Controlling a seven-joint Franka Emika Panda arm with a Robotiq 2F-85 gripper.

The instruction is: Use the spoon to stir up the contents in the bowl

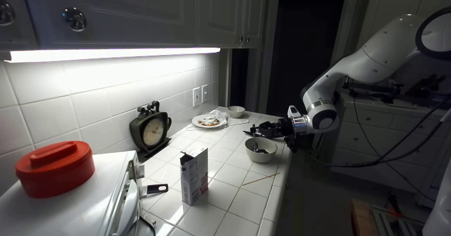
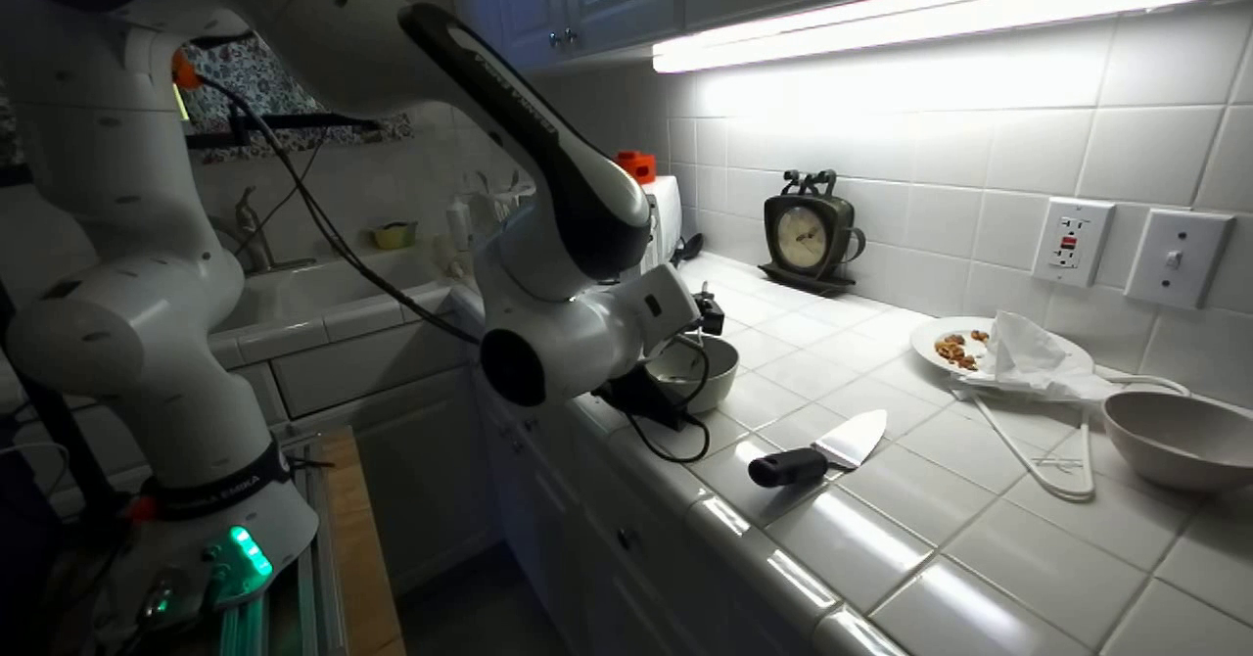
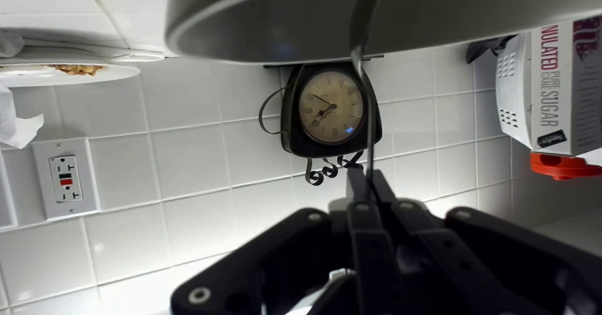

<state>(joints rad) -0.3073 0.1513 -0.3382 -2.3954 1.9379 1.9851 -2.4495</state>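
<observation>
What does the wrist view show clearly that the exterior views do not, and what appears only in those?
Only the wrist view: readable words PURE CANE SUGAR on the white cardboard box, and the black jaws shut on the slim grey metal spoon.
Only the exterior views, together or singly: a second round pale bowl; a thin tan stick; a black-handled cake server.
Shared: the round pale bowl near the jaws, the dark clock, and the white plate with brown food.

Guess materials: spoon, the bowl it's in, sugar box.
Spoon: likely polished metal; slim handle with a metallic sheen in the wrist view.
Bowl: probably glazed ceramic; smooth, pale wall with a soft sheen, though plastic is possible.
Sugar box: printed cardboard by its look; flat panels, crisp edges, ragged open top in an exterior view.
</observation>
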